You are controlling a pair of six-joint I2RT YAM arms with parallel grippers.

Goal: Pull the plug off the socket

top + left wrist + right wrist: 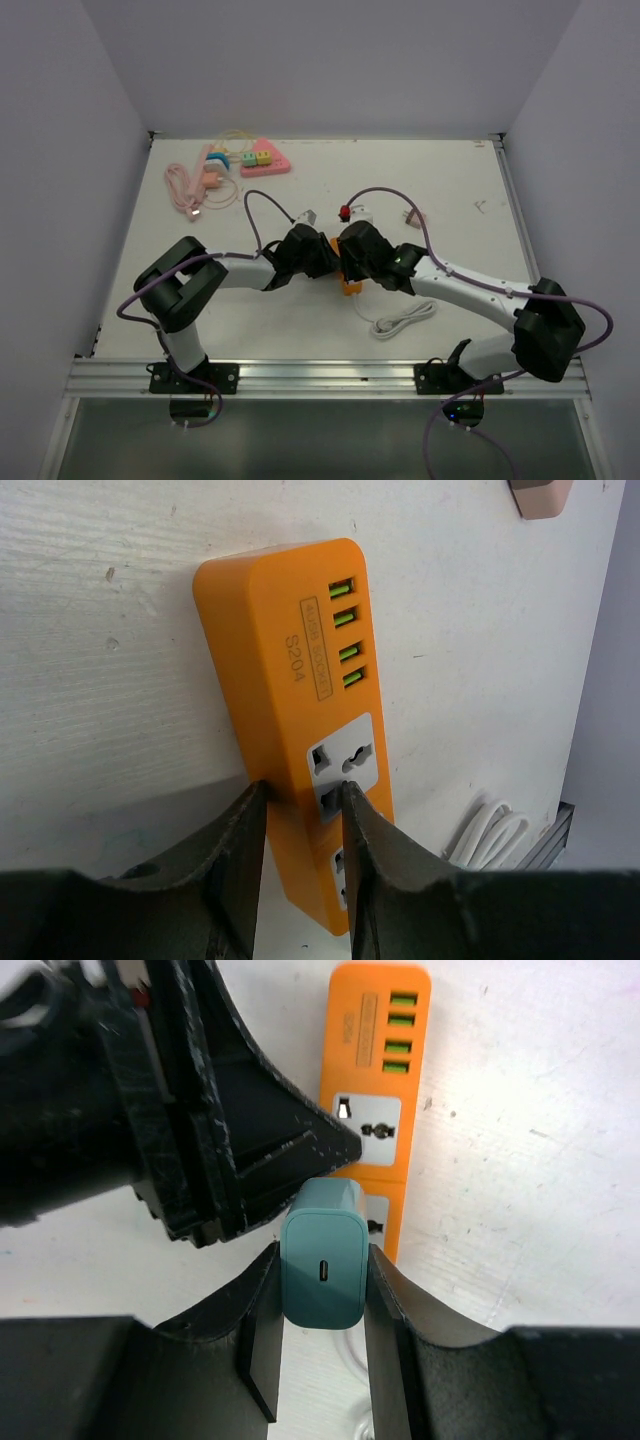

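1. The top external view shows both arms meeting at mid-table over the orange power strip [347, 284]. The left gripper [312, 250] and right gripper [358, 250] hide most of it. A white coiled cable [405, 320] lies just beside it.
2. Only the right wrist view shows the teal charger plug [322, 1255]. The right gripper [320, 1260] clenches it between both fingers, over the power strip [380, 1060]. Its prongs are hidden.
3. The left wrist view shows four green USB ports and the label "S204". The left gripper [302, 792] has narrowly parted fingers, one at the edge of the power strip [300, 680] and one on its face. I cannot tell whether it is clamping the strip.
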